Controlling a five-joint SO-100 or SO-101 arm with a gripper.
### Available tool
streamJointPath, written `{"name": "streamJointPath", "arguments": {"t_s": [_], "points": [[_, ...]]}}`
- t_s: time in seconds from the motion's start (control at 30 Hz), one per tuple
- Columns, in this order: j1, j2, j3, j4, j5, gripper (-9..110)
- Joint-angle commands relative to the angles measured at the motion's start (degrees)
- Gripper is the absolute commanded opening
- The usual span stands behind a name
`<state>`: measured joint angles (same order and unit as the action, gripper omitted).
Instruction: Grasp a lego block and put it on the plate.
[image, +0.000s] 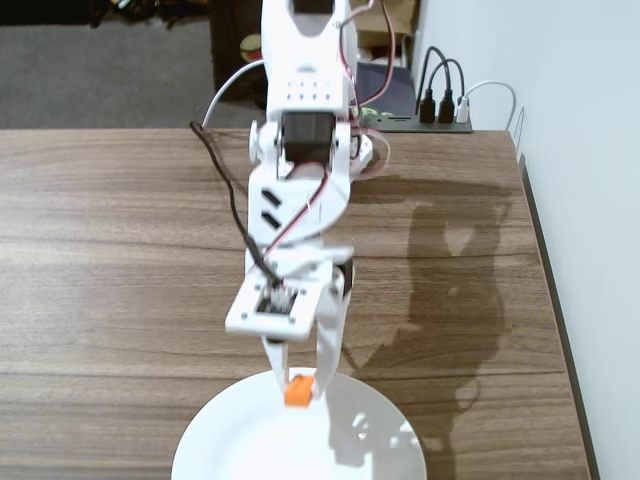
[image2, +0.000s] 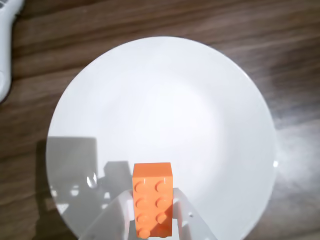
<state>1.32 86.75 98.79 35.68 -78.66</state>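
Observation:
The orange lego block (image2: 152, 199) is pinched between my white fingers, studs facing the wrist camera, its far end sticking out past the fingertips. My gripper (image2: 152, 210) is shut on it and hangs above the near part of the white plate (image2: 165, 100). In the fixed view the gripper (image: 299, 385) points down at the plate's (image: 250, 440) far rim, with the lego block (image: 298, 389) at its tip. The block does not touch the plate.
The wooden table (image: 120, 230) stretches to the left and right of the arm. A power strip with black plugs (image: 440, 110) sits at the back right. The table's right edge (image: 555, 300) runs along a white wall. The arm's shadow falls right of it.

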Motion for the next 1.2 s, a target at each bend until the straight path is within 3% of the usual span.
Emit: {"name": "streamJointPath", "arguments": {"t_s": [0.0,0.7,0.83,1.17], "points": [[-0.35,-2.99,-5.89,-0.35,0.7,2],[-2.02,-15.47,-11.95,4.31,8.09,2],[-1.93,-15.21,-11.87,4.39,8.53,14],[-1.05,-13.8,-11.43,5.1,10.28,21]]}}
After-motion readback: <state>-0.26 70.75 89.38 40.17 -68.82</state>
